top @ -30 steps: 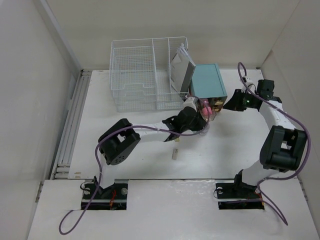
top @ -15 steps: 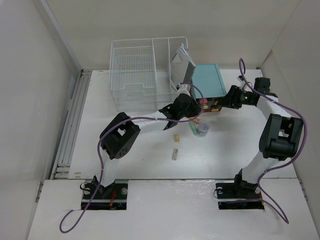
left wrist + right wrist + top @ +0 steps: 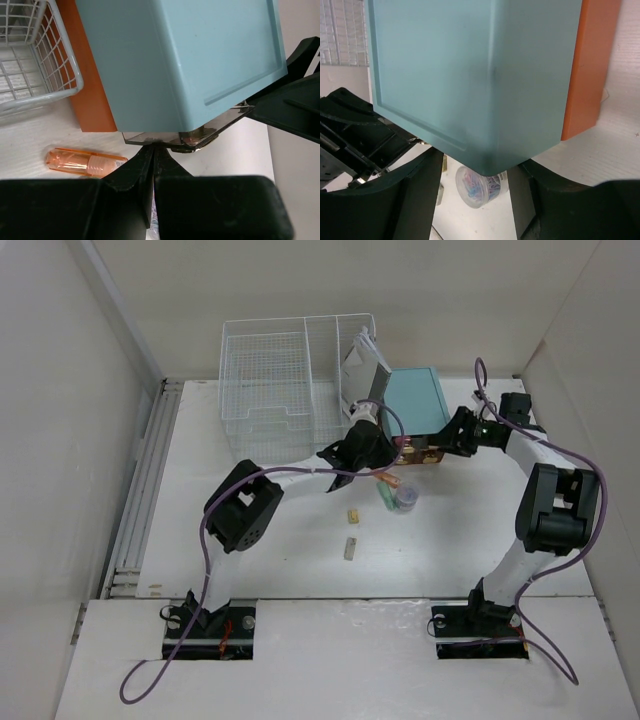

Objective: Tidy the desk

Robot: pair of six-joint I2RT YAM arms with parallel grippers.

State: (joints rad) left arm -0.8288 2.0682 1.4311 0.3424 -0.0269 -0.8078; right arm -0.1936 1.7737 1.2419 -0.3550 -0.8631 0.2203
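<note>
White counter spreads beneath both jaws. Our left jaws are shut, tips at the drawer lip ahead; our right jaws stand open astride the teal drawer box corner. We advise pushing squarely while we brace the box against skidding.

One desk, one wire basket, one teal box. One orange tube, one green marker, one clip tub — two pale blocks.
</note>
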